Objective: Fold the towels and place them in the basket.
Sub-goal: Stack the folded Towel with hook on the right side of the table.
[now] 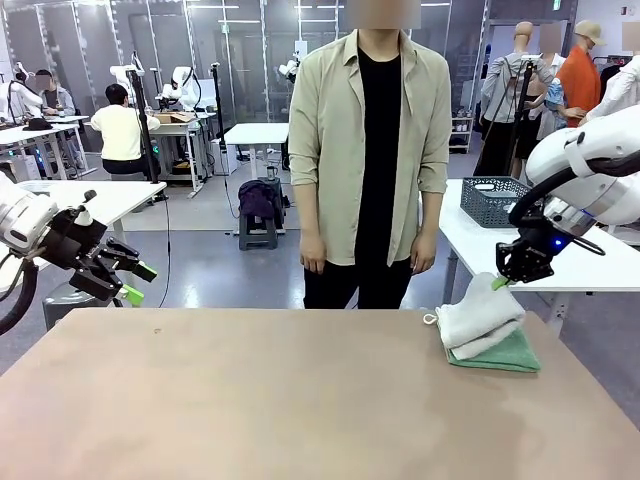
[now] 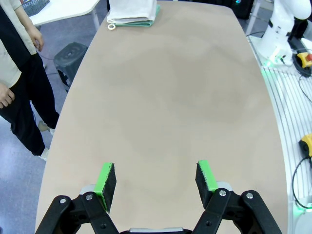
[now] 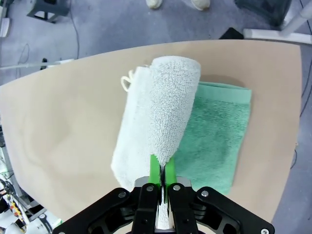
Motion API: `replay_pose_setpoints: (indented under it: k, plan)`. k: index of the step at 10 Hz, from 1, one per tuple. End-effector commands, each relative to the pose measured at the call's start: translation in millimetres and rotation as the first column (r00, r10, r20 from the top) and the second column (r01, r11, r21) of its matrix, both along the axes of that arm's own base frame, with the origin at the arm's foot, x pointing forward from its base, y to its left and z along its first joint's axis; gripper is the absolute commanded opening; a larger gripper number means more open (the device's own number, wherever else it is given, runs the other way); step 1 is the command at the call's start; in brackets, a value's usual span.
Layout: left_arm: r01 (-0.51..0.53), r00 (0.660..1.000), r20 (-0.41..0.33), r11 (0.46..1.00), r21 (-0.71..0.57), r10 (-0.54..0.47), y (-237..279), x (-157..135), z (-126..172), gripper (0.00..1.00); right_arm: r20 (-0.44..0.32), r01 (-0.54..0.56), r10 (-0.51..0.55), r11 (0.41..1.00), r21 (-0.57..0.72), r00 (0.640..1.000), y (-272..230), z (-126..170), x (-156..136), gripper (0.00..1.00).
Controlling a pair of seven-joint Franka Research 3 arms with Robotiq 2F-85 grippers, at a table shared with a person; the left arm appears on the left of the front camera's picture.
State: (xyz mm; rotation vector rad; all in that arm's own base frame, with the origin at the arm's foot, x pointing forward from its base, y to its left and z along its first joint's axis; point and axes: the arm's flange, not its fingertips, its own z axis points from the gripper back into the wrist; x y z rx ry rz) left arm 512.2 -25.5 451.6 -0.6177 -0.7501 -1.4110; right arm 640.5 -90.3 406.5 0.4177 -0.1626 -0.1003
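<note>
Towels stacked at the right far corner of the desk: green towel flat at the bottom, white towel folded on top of it, both touching. Small white loop sticks out at the stack's left corner, toward the person.

Right gripper has its jaws closed, pinching an edge of the white towel; that part is lifted into a cone shape above the rest of the stack. Green towel stays flat on the desk, not gripped.

Left gripper hangs over the left end of the desk, jaws wide open, nothing between the green pads. Well apart from the towels.

Basket, dark mesh, sits on a white side table behind the right arm, off the main desk. Something pale shows at its rim; contents hard to tell from the front view, probably no towel inside. Both towels are on the desk, outside the basket.

Person stands at the far side, hands down, not touching anything.
</note>
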Motion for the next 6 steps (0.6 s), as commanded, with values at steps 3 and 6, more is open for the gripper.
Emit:
replay_pose_setpoints:
  k: [3, 6]
  plan:
    - [-0.009, 1.000, -0.003, 1.000, 0.003, 0.009, -1.1, 0.2, 1.4, 0.84, -0.047, 0.006, -0.009, 0.998, -0.067, 0.999, -7.2, -11.9, 6.9, 0.24]
    - [-0.009, 1.000, -0.003, 1.000, 0.003, 0.009, -1.1, 0.2, 1.4, 0.84, -0.066, 0.003, -0.010, 0.995, -0.103, 0.998, -7.6, -14.5, 6.8, 0.47]
